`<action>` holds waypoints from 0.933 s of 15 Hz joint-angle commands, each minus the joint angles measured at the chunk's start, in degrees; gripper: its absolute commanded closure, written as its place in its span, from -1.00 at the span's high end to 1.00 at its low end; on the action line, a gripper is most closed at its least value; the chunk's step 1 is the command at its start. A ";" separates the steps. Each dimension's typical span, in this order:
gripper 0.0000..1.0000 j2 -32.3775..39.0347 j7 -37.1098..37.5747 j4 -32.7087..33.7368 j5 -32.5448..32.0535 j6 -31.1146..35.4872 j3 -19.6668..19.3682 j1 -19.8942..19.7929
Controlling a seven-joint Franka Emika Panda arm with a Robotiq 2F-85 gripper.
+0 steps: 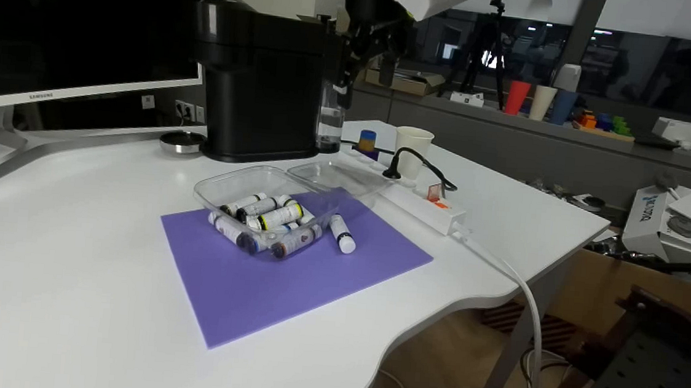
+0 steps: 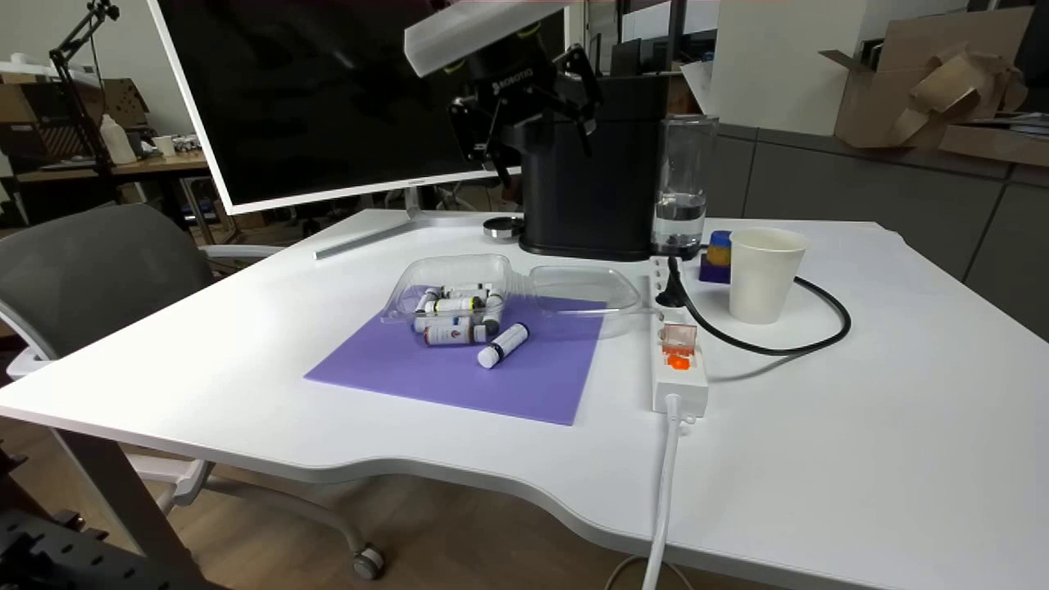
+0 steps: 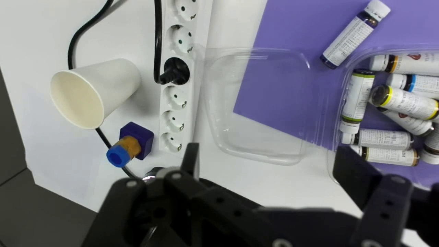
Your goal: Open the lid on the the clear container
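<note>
The lid already lies open, partly over the mat, seemingly hinged to the container, though the join is hard to make out. Probably light, springy and slippery, it's best pinched by its off-mat rim. The gripper hangs above the mat's level, jaws apart, holding nothing.

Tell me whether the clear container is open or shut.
Open: the lid lies folded out beside the clear container, leaving the small bottles inside uncovered, as the wrist view shows.

White desk, grey office chair, brown floor, dark windows
</note>
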 commanded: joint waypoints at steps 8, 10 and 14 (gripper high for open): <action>1.00 -5.33 -16.94 -1.85 21.12 -12.90 0.81 0.72; 1.00 -6.08 -16.65 -1.87 19.92 -16.28 0.54 0.81; 1.00 -6.48 -19.46 -2.33 19.91 -19.84 0.38 0.61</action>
